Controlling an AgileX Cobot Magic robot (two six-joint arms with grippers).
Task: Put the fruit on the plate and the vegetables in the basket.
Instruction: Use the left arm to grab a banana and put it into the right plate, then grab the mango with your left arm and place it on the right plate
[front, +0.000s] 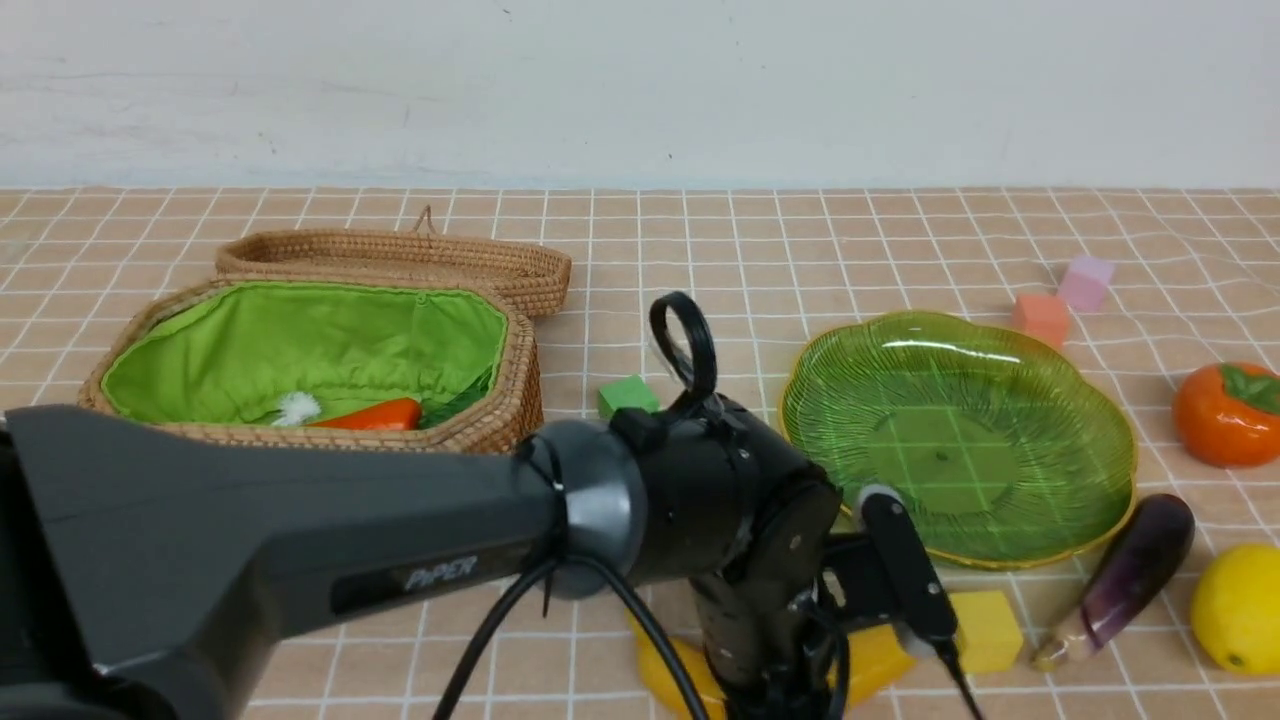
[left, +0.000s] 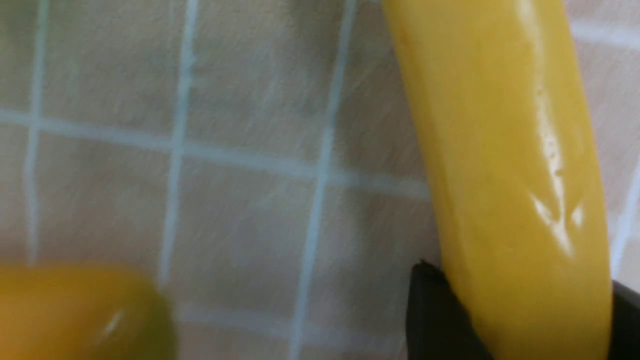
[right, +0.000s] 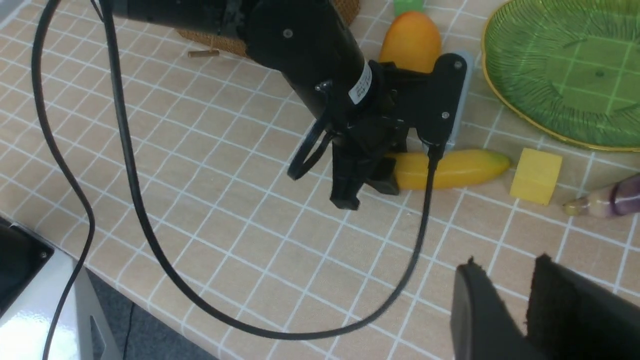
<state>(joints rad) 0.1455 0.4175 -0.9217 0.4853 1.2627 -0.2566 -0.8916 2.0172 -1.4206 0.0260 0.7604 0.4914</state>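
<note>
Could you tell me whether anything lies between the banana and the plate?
Nothing visible does. The banana, flanked by the left gripper, has only bare table between it and the plate. The yellow cube sits off its tip, beside that route.

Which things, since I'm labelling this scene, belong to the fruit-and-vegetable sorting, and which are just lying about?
Job: banana, mango, lemon, persimmon, eggplant, carrot (already in the basket), plate, basket.

Lying about: green cube, yellow cube, orange cube, pink cube.
</note>
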